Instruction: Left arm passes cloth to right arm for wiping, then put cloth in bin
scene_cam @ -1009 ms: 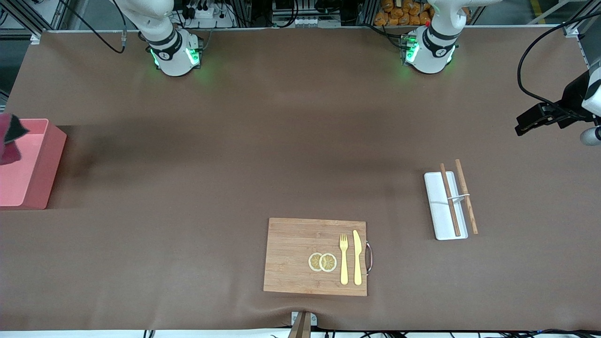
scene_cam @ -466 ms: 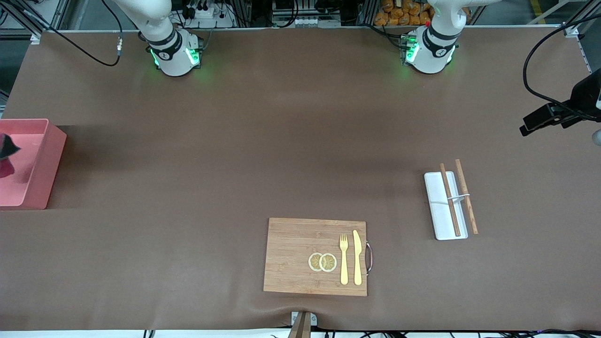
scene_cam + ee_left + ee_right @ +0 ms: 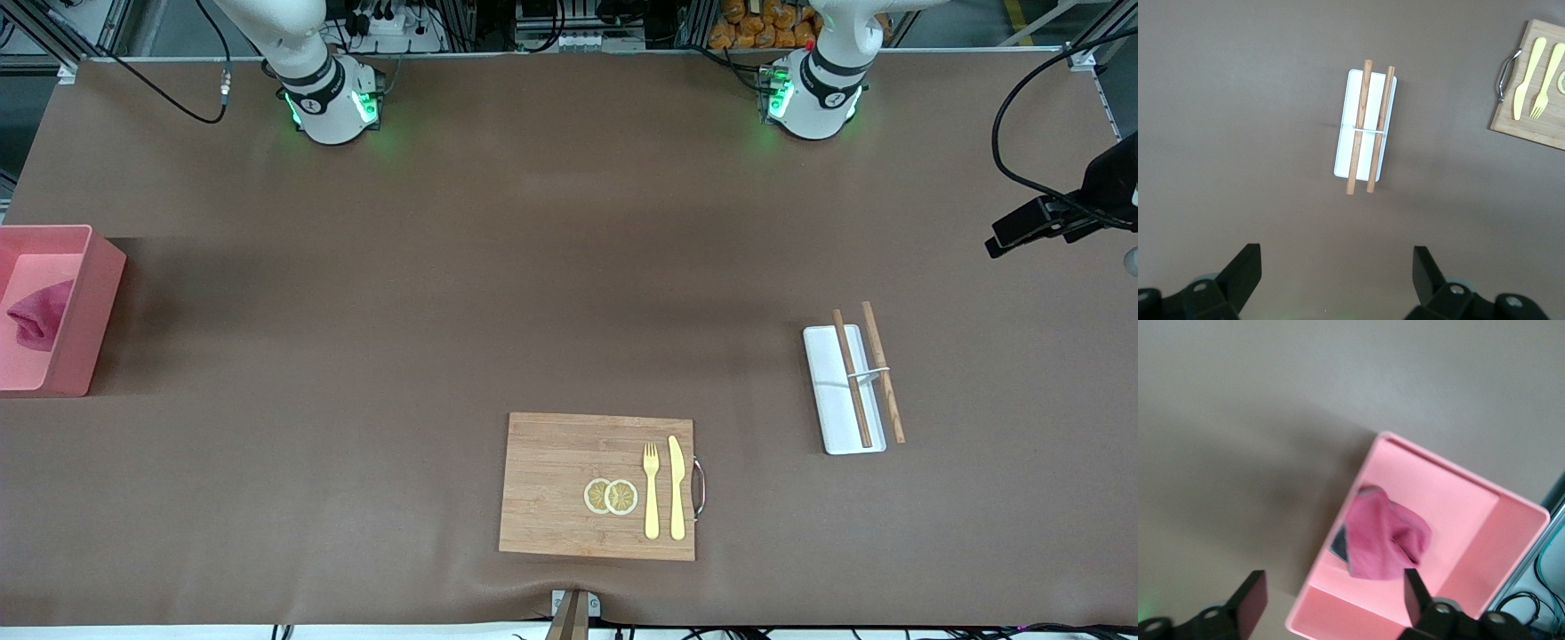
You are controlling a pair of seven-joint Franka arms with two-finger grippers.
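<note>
The crimson-pink cloth lies crumpled inside the pink bin at the right arm's end of the table. In the right wrist view the cloth rests on the floor of the bin, with a dark grey edge showing. My right gripper is open and empty, up in the air over the bin's wall; it is out of the front view. My left gripper is open and empty, high over bare table beside the white tray; it shows at the edge of the front view.
A white tray with two chopsticks lies toward the left arm's end, also in the left wrist view. A wooden board with a yellow fork, a knife and lemon slices lies near the front edge.
The cloth, hanging over the bin a second ago, has dropped and now lies inside it. The left arm's hand barely moved.
</note>
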